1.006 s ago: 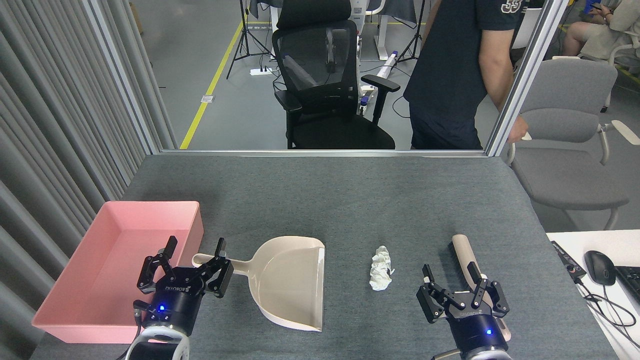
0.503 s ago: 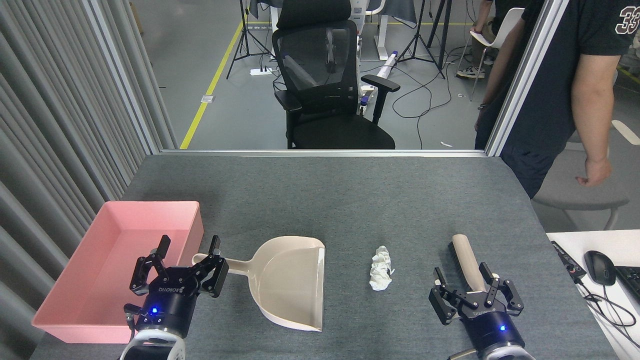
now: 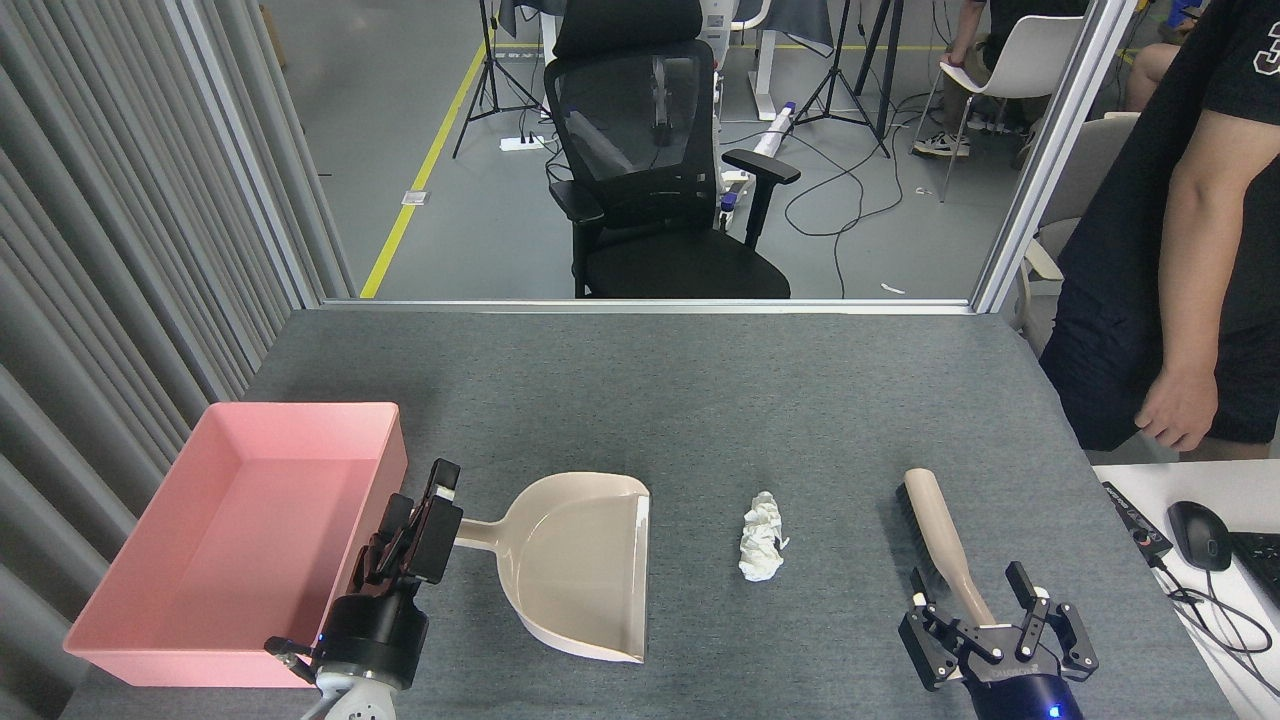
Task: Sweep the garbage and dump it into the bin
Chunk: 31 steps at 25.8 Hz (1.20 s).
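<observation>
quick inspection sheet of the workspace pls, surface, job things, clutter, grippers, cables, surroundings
surface: grey felt table, flat.
job's things: white tissue wad lying between beige dustpan and brush; pink bin at left, nothing seen in it.
clutter: nothing seen.
grippers: left gripper turned edge-on at the dustpan handle, jaws unreadable; right gripper open above the brush handle.
cables: on side desk by mouse.
surroundings: office chair, person at right.

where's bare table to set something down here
Free: the grey felt table from its far edge to the near objects. Narrow gaps flank the crumpled white tissue wad, between the beige plastic dustpan and beige-handled brush. Crowded: dustpan handle beside the pink plastic tray.
</observation>
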Available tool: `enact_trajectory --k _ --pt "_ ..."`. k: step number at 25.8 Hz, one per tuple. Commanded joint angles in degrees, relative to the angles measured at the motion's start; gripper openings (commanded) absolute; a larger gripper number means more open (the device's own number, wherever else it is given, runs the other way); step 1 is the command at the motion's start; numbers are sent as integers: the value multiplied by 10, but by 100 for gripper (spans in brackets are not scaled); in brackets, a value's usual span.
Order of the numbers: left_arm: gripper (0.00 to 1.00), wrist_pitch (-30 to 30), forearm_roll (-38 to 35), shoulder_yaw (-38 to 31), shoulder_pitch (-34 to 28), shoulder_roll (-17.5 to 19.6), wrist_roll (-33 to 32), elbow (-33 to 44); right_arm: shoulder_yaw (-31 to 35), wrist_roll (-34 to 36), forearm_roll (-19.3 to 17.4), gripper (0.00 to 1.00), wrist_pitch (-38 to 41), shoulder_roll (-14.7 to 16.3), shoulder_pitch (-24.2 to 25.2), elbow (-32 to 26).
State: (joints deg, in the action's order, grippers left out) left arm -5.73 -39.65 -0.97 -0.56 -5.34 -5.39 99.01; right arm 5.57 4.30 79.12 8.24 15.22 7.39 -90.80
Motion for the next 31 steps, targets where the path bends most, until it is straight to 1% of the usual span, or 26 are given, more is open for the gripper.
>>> enact_trajectory --k 1,6,9,12,14,17,18,23,29,31 --pt "99 -2 11 6 -7 0 -5 -3 16 28 1 98 2 -14 25 -6" --pt "99 -2 11 10 -7 0 4 -26 32 29 2 98 -2 -15 32 -4" --pt "99 -1 12 9 -7 0 6 -46 33 26 7 98 -3 -14 34 12" --pt "99 -2 15 9 -6 -1 24 -65 33 26 8 98 -3 -15 34 28" --pt "99 -6 37 10 -6 -1 24 -75 33 27 8 98 -3 -15 36 28" --pt "99 -7 93 10 -6 -1 26 -85 33 27 8 98 -3 -14 37 30" --pt "99 -8 97 10 -6 -1 27 -87 33 27 9 98 -3 -14 37 31" --pt "99 -9 98 10 -6 -1 27 -87 33 26 10 98 -8 -13 39 31" --pt "99 -9 98 14 -6 -1 27 -88 33 26 12 98 -11 -13 36 48" --pt "99 -9 98 14 -6 -1 27 -88 32 26 20 98 -16 -14 37 48"
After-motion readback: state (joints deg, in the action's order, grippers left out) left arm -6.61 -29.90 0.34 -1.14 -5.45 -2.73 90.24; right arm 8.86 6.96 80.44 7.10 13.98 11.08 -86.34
